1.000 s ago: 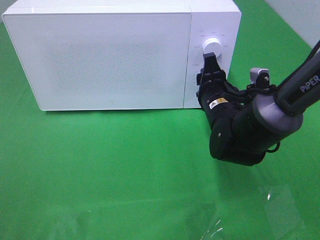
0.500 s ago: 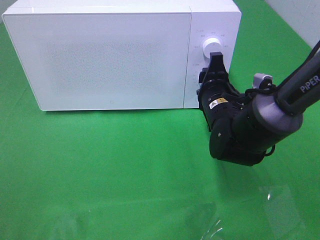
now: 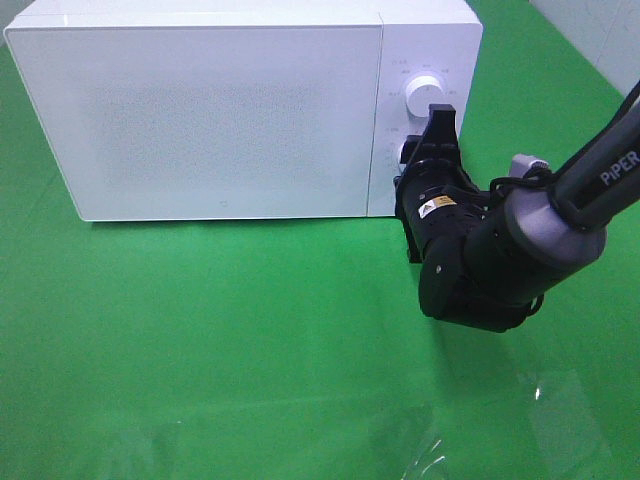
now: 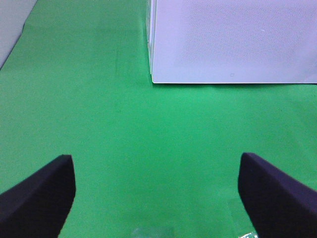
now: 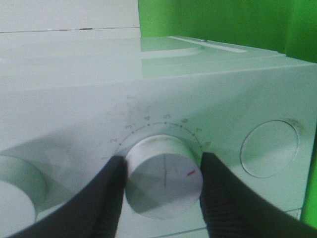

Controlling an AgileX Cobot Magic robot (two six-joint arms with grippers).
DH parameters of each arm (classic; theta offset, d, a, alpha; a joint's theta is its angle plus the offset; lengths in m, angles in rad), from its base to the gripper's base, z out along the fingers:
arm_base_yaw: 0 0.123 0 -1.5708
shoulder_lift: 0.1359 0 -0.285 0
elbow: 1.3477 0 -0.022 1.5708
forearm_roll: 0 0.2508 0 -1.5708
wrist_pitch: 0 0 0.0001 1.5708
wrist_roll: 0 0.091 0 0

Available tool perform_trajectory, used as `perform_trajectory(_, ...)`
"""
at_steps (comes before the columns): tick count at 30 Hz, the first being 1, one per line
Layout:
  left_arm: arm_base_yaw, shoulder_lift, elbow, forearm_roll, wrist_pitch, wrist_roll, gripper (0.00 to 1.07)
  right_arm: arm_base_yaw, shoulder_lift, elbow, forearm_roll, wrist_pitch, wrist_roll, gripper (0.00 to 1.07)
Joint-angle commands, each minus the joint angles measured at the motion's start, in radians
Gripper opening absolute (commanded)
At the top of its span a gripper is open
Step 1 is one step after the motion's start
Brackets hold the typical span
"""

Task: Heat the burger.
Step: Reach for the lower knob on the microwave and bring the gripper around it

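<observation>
The burger is out of view. The white microwave [image 3: 220,110] stands at the back with its door closed; it also shows in the left wrist view [image 4: 233,39]. My right gripper [image 3: 428,135] is rolled on its side at the control panel. In the right wrist view its two black fingers [image 5: 111,193] press on both sides of the lower dial knob [image 5: 163,176], whose red mark points to the right. The upper knob [image 3: 424,88] is free. My left gripper [image 4: 158,193] is open and empty above the green cloth, out of the exterior view.
A round button recess [image 5: 270,148] sits beside the held knob. Green cloth [image 3: 220,340] covers the table in front of the microwave. A crinkled clear film [image 3: 425,450] lies near the front edge. A pale wall [image 3: 600,30] shows at the back right.
My right gripper has rolled clockwise on the control panel, its upper finger swinging right, away from the upper knob, which now shows fully. The left gripper view gives no earlier frame.
</observation>
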Motion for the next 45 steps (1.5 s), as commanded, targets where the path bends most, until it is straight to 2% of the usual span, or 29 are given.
perform_trajectory(1,-0.001,-0.021,0.005,0.002,-0.006,-0.005,0.82,-0.005,-0.011,-0.035,-0.127,-0.183,-0.004,0.03)
perform_trajectory(9,-0.001,-0.021,0.005,0.002,-0.006,-0.005,0.82,-0.005,-0.011,-0.035,-0.099,-0.183,-0.009,0.11)
perform_trajectory(10,-0.001,-0.021,0.005,0.002,-0.006,-0.005,0.82,-0.005,-0.011,-0.035,-0.085,-0.183,-0.016,0.15)
perform_trajectory(11,-0.001,-0.021,0.005,0.002,-0.006,-0.005,0.82,-0.005,-0.011,-0.035,-0.085,-0.183,-0.016,0.15)
perform_trajectory(13,-0.001,-0.021,0.005,0.002,-0.006,-0.005,0.82,-0.005,-0.011,-0.035,-0.062,-0.184,-0.035,0.26)
perform_trajectory(16,-0.001,-0.021,0.005,0.002,-0.006,-0.005,0.82,-0.005,-0.011,-0.035,-0.055,-0.184,-0.036,0.30)
perform_trajectory(17,-0.001,-0.021,0.005,0.002,-0.006,-0.005,0.82,-0.005,-0.011,-0.035,-0.038,-0.183,-0.039,0.36)
perform_trajectory(18,-0.001,-0.021,0.005,0.002,-0.006,-0.005,0.82,-0.005,-0.011,-0.035,-0.038,-0.183,-0.039,0.36)
perform_trajectory(20,-0.001,-0.021,0.005,0.002,-0.006,-0.005,0.82,-0.005,-0.011,-0.035,-0.003,-0.182,-0.066,0.47)
perform_trajectory(25,-0.001,-0.021,0.005,0.002,-0.006,-0.005,0.82,-0.005,-0.011,-0.035,0.021,-0.182,-0.094,0.51)
perform_trajectory(29,-0.001,-0.021,0.005,0.002,-0.006,-0.005,0.82,-0.005,-0.011,-0.034,0.030,-0.182,-0.099,0.60)
perform_trajectory(34,-0.001,-0.021,0.005,0.002,-0.006,-0.005,0.82,-0.003,-0.025,-0.032,0.030,-0.168,-0.126,0.65)
perform_trajectory(39,-0.001,-0.021,0.005,0.002,-0.006,-0.005,0.82,-0.003,-0.044,-0.019,0.011,-0.153,-0.146,0.66)
perform_trajectory(45,-0.001,-0.021,0.005,0.002,-0.006,-0.005,0.82,-0.003,-0.116,0.094,-0.025,-0.062,-0.184,0.66)
